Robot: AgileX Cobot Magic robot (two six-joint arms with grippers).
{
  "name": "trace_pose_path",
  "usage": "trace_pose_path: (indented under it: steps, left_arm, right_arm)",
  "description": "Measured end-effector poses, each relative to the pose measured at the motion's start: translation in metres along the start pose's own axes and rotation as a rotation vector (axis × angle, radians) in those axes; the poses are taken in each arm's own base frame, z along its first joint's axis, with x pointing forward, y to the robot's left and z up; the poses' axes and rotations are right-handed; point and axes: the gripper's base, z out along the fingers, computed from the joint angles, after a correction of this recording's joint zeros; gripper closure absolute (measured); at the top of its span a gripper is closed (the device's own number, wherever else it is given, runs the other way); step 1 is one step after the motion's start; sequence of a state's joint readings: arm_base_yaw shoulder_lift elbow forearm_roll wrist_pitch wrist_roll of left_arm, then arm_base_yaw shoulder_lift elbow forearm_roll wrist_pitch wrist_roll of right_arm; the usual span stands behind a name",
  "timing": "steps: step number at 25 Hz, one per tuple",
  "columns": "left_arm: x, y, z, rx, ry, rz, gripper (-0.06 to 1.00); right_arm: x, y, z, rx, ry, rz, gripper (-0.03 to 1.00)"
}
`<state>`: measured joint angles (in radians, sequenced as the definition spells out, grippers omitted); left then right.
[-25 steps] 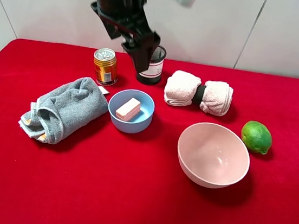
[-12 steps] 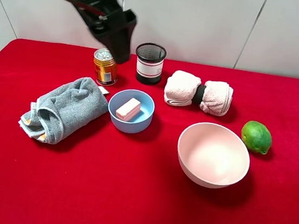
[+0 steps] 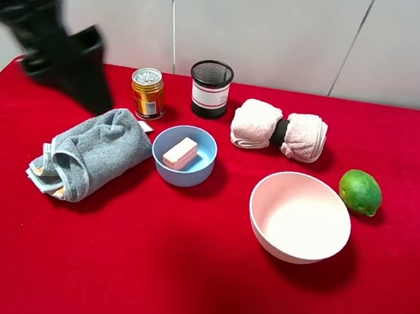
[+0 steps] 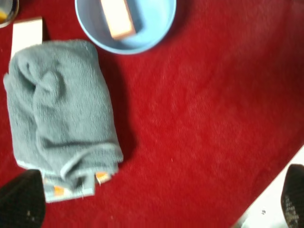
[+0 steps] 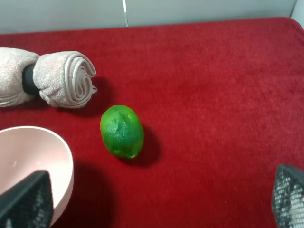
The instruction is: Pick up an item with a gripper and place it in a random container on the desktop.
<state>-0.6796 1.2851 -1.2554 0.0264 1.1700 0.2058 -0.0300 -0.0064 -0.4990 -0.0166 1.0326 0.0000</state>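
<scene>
Black and blurred, the left gripper (image 3: 88, 85) has swung well away from where it hung a second ago: then it was up by the mesh cup (image 3: 210, 88), half a second ago over the gold can (image 3: 148, 93), and now it sits off to the left edge above the far end of the grey towel (image 3: 88, 153). Nothing else on the red desktop (image 3: 180, 276) has shifted. From the high view the motion smear hides its fingers, but the left wrist view shows the two fingertips (image 4: 21, 204) wide apart at the corners with nothing between them, so it is released and empty. The right gripper (image 5: 156, 202) is out of the high view; in its own wrist view only the two finger ends (image 5: 26, 199) show at the corners, spread apart and holding nothing. The peach-pink item (image 3: 180, 153) lies inside the light-blue container (image 3: 199, 172), resting slantwise on its floor; in the left wrist view the bowl and block are cut off by the frame edge. Beside it the larger pink bowl (image 3: 297, 240) holds nothing visible. A rolled pink towel (image 3: 304, 136) and a lime (image 3: 360, 192) lie to the right, and a small white tag (image 4: 27, 34) pokes out by the grey towel.
</scene>
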Motion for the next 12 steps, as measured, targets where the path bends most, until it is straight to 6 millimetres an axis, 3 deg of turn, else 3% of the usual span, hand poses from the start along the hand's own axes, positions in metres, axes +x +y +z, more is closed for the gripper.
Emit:
trace_pose_path:
  steps: [12]
  left_arm:
    - [0.107,-0.022,-0.029,-0.025,-0.137,-0.038,-0.05]
  right_arm:
    - [0.000,0.000,0.000,0.000,0.000,0.000,0.28]
